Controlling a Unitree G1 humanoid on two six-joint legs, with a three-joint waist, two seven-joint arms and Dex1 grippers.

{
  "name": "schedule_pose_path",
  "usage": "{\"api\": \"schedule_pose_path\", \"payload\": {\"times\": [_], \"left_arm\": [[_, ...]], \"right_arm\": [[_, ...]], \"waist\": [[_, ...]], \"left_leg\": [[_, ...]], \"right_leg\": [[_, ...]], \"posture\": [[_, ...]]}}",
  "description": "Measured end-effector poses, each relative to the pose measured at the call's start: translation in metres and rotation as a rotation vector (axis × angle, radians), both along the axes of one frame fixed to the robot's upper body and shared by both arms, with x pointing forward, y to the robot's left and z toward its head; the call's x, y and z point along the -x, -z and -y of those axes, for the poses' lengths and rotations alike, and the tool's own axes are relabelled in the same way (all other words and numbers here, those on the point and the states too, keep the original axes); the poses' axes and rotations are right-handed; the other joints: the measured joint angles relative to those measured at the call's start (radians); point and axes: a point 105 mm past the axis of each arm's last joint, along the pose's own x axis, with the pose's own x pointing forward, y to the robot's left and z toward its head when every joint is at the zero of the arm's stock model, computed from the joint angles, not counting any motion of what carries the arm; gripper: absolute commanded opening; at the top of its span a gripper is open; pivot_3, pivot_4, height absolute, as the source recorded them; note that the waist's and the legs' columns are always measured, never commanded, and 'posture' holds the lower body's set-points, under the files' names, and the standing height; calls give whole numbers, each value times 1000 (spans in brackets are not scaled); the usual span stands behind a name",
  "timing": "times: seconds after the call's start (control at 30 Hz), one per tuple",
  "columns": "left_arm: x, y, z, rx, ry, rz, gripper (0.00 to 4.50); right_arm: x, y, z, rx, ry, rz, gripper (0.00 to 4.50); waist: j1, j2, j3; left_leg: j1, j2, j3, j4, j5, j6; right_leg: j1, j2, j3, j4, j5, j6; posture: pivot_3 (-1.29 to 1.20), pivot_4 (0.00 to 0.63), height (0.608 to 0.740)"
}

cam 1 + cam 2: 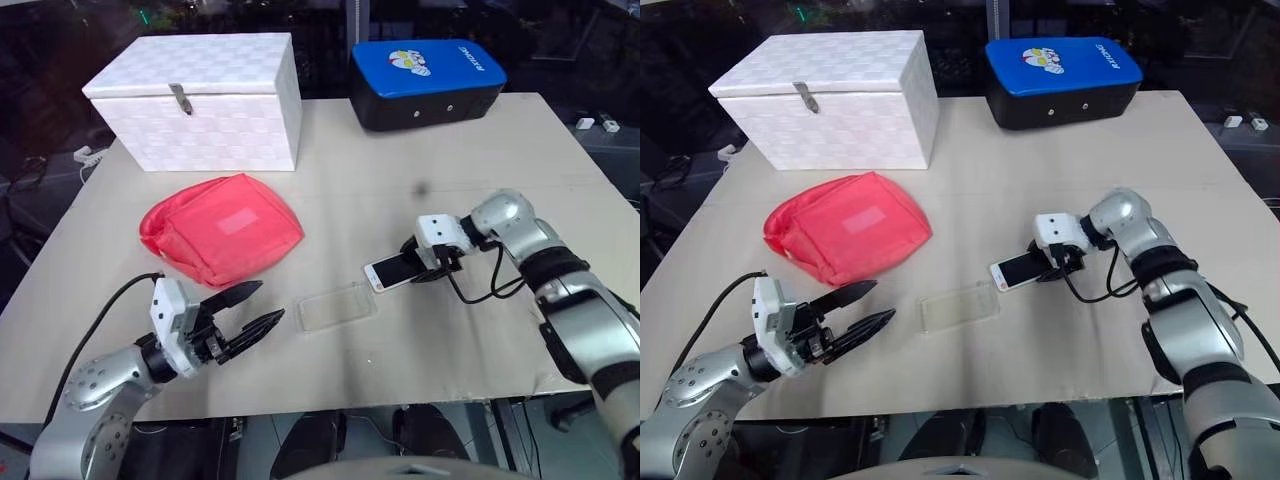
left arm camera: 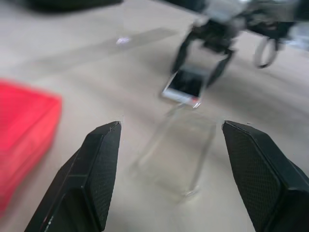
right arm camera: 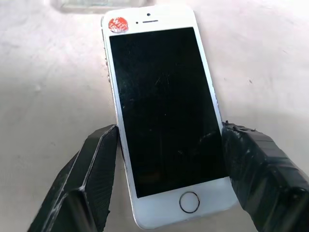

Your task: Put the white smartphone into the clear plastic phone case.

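Two steps remain: the white flat smartphone with the dark screen and round home button (image 3: 164, 116) is yet to be carried over and seated in the clear thin plastic phone case (image 1: 336, 306). The case lies empty on the beige tabletop (image 1: 450, 170), with the phone just beside its right end, not inside. The right claw (image 3: 166, 164) is closed on the phone's long edges near the home button. The left claw (image 1: 248, 312) is held wide and empty, near the case's left end. A lidded white box (image 1: 200, 100) is seen shut, its contents hidden.
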Motion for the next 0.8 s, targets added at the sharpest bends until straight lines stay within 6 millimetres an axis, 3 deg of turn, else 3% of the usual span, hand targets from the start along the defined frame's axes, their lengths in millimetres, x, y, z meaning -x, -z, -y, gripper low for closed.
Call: {"api": "schedule_pose_path", "payload": {"times": [0.13, 0.3, 0.47, 0.6, 0.8], "left_arm": [[-3, 22, -1, -23, 23, -94, 3405], [-6, 36, -8, -176, 116, -125, 3405], [-15, 46, -2, -291, 180, -92, 3405], [-23, 46, 6, -353, 219, -55, 3405], [-52, 42, 50, -306, 269, 1, 3405]], "right_arm": [[29, -8, 1, -58, 126, -23, 2836], [61, -31, -31, -115, 130, -27, 2836], [62, -38, -49, -76, 128, 67, 2836], [58, -34, -46, -21, 142, 105, 2836], [61, -29, -52, 20, 115, 126, 2836]], "waist": [[5, 2, 0], [-25, 3, 1], [-14, 3, 2], [5, 3, 2], [17, 3, 2]], "left_leg": [[-20, 0, -2, 1, 3, -5], [-34, 1, 0, 1, 3, -5], [-34, 0, -1, 2, 3, -5], [-34, 0, -1, 2, 3, -5], [-37, -2, -3, 7, 3, -5]], "right_leg": [[-18, 0, -2, 0, 0, 0], [-33, 0, 1, 1, 0, 0], [-33, -1, -2, 0, 0, 0], [-33, -2, -3, 1, 0, 0], [-32, -2, -5, 1, 2, 2]], "posture": [[0, 150, 740], [0, 150, 740], [0, 150, 740], [0, 150, 740], [0, 150, 740]]}}
